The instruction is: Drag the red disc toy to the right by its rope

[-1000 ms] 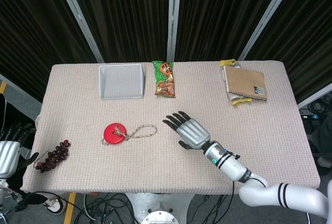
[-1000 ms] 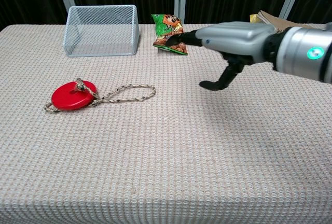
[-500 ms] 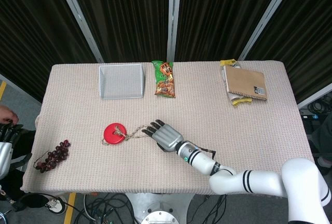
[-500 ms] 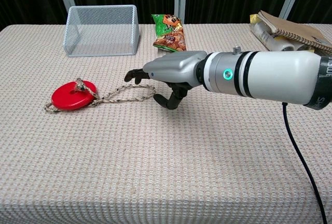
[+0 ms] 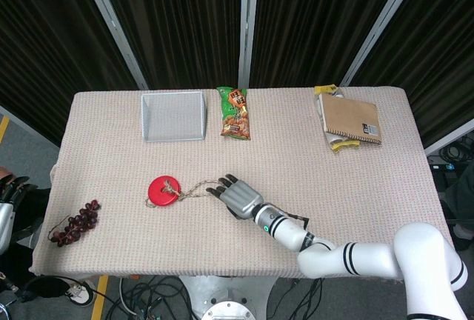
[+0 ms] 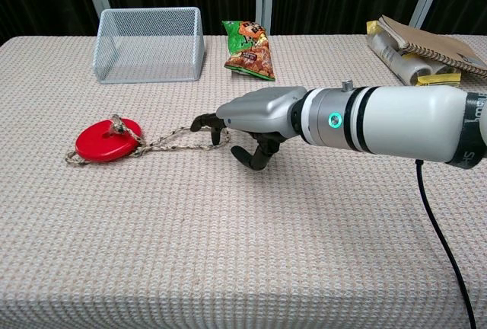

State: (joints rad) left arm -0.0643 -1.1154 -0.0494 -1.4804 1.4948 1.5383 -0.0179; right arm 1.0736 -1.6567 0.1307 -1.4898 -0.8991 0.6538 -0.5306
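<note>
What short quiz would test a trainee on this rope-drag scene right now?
1. True or false: the right robot hand has lifted the red disc off the table.
2. Which end of the rope are the fingertips at: A) the knot on the disc, B) the loop end away from the disc?
3. What lies near the table's front left corner in the head view?

Key: 1. False; the disc lies flat on the table. 2. B. 3. A bunch of grapes.
</note>
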